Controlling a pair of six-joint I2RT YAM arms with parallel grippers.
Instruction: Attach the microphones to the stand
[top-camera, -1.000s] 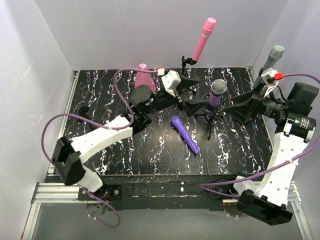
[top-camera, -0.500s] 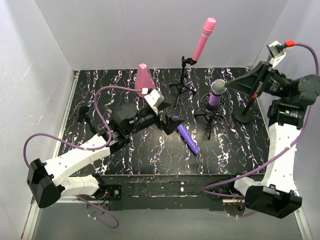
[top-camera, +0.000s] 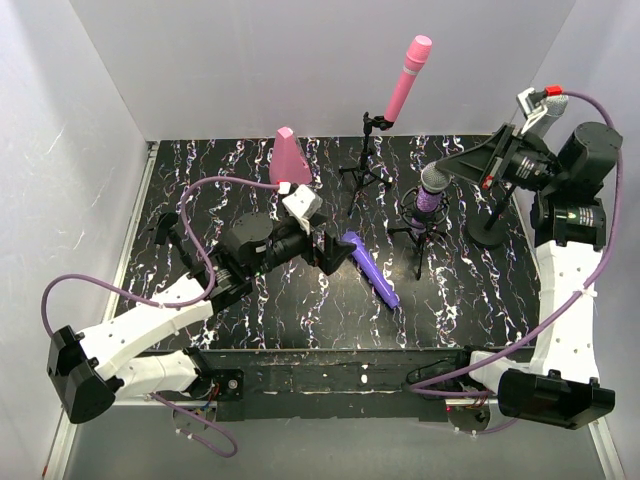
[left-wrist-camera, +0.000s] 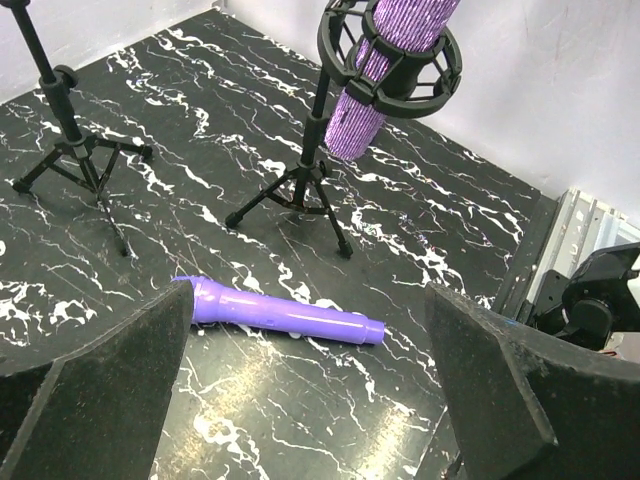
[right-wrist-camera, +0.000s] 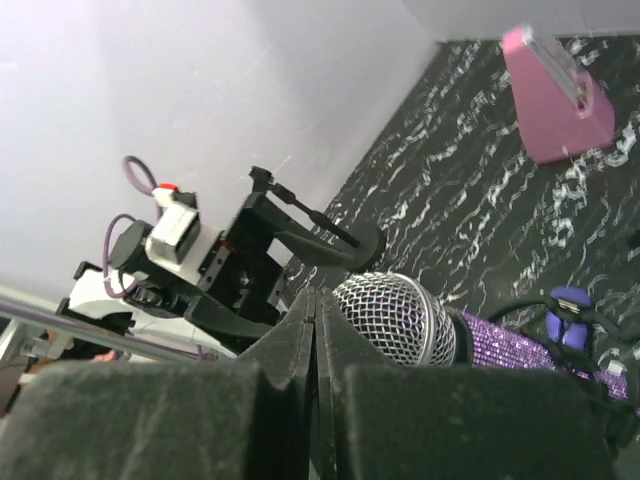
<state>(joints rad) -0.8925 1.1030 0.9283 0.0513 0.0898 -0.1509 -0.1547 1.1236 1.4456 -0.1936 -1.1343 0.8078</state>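
Above the table (top-camera: 300, 310) | left claw (top-camera: 335, 250) had swung over the lying violet microphone (top-camera: 372, 270), jaws wide, empty | right claw (top-camera: 460, 165) had shut empty beside the glittery purple microphone (top-camera: 432, 185) | violet pickup likely next

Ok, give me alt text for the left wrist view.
A violet mic lies flat on the black marbled table, framed by the open left end effector. Behind it, a glittery purple mic sits in the ring clip of a tripod stand; a second tripod stands at left.
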